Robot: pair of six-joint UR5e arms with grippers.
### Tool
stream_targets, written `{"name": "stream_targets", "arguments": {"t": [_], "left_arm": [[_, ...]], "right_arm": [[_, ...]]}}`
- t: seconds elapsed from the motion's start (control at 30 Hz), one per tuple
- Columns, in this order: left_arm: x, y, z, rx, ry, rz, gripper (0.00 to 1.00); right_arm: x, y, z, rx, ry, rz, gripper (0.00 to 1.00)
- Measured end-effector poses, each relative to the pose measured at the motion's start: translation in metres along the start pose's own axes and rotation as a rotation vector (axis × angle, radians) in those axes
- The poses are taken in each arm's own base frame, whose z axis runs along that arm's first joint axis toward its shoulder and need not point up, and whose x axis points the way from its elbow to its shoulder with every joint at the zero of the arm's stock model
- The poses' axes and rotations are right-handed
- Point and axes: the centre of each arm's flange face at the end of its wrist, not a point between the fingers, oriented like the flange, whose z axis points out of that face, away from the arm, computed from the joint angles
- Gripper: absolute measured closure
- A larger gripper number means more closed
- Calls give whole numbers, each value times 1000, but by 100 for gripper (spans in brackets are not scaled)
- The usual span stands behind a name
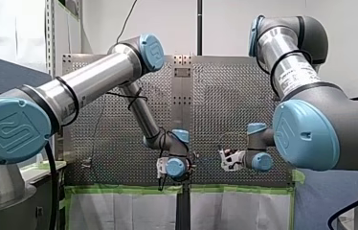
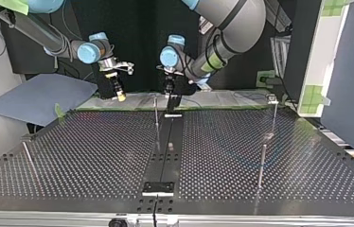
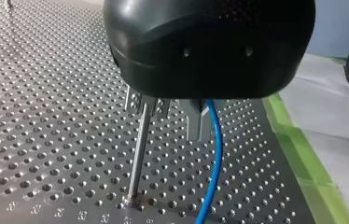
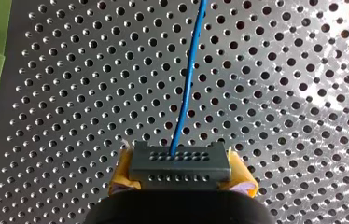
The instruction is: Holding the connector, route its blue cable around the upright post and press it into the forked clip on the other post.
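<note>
Right pincer clamps connector near green-taped table edge; blue cable ahead.

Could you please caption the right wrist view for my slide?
My right gripper clamps the connector, blue cable running over perforated table.

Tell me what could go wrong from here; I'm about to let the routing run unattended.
My right gripper holds the connector only by its ends between yellow pads; cable pull might twist it loose. The thin blue cable leaves one hole, so tension could strain it there. My left gripper hangs close beside the upright post and might knock it.
</note>
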Motion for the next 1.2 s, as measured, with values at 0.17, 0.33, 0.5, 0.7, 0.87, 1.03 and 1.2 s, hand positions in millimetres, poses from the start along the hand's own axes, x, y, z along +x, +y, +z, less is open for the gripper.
{"name": "stream_targets", "arguments": {"t": [0.17,0.33,0.5,0.7,0.87,1.03,1.2], "left_arm": [[-8,0,9,-5,-8,-6,100],[-15,0,19,3,-12,-9,100],[-22,3,28,6,-4,-8,100],[-20,8,34,8,15,-4,100],[-15,11,39,1,33,1,100],[-19,11,45,-2,31,-1,100],[-21,14,48,-7,32,0,100]], "right_arm": [[0,3,1,-4,1,2,100],[0,7,2,-10,2,8,100],[1,12,4,-17,5,16,100],[0,17,5,-25,3,25,100],[-1,19,5,-31,5,26,100],[-1,20,5,-34,7,29,100],[-2,23,5,-49,9,39,100]]}}
